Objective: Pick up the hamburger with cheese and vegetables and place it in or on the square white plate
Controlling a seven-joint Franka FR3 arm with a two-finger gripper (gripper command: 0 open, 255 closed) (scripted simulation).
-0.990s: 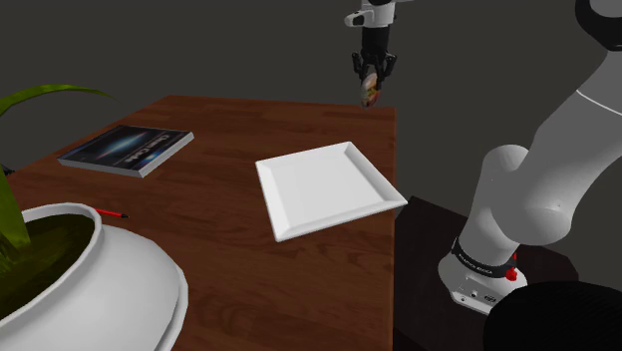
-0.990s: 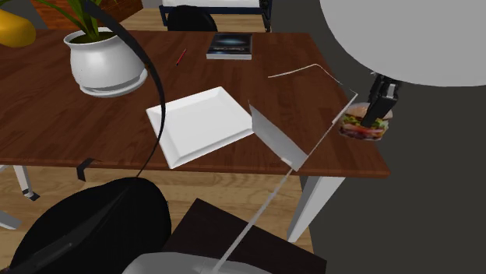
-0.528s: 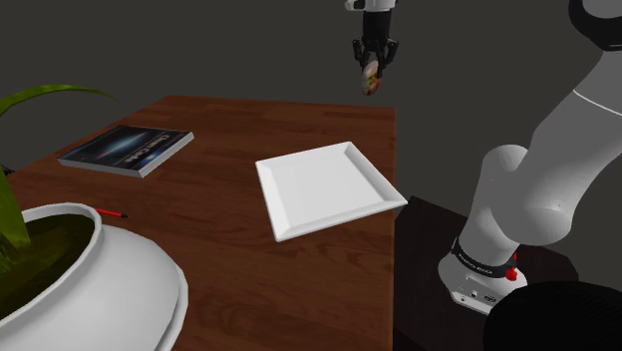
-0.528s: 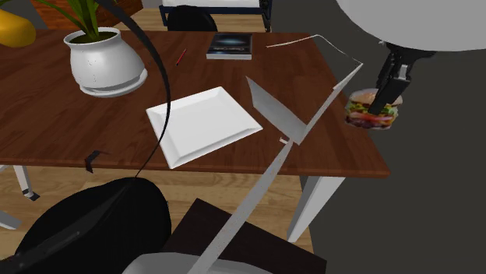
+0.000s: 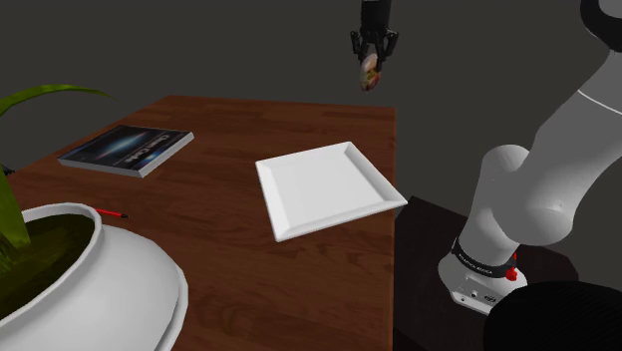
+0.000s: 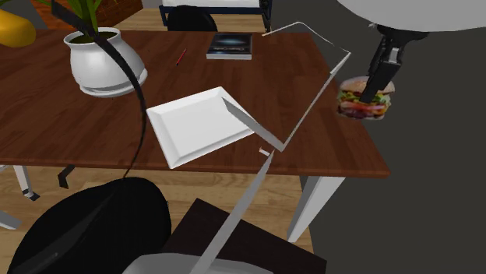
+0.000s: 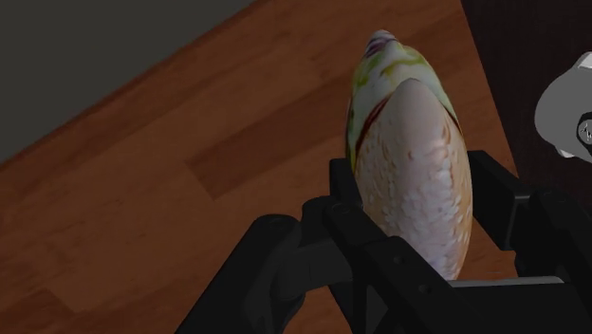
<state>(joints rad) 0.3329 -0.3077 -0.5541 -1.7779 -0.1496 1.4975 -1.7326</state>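
Observation:
My black gripper (image 5: 373, 62) hangs high above the far end of the brown table (image 5: 219, 249), shut on the hamburger (image 5: 370, 73). In the second exterior view the hamburger (image 6: 364, 99), with bun, cheese and green and red layers, floats off the table's right edge under the gripper (image 6: 374, 87). The wrist view has the fingers (image 7: 351, 213) clasping the hamburger (image 7: 413, 166) edge-on, the bun's seeded top facing me. The square white plate (image 5: 326, 186) lies flat on the table, below and nearer than the gripper; it also appears mid-table as the plate (image 6: 202, 124).
A dark book (image 5: 128, 149) lies at the table's far left, a red pen (image 5: 113, 213) beside a big white plant pot (image 5: 90, 289). The arm's stand (image 5: 478, 289) is at the shoulder view's lower right. A black chair back (image 6: 86, 230) rises in front of the table.
The gripper has risen further with the hamburger in it, moving slightly toward the shoulder view's top. Plate, book and pot have not moved.

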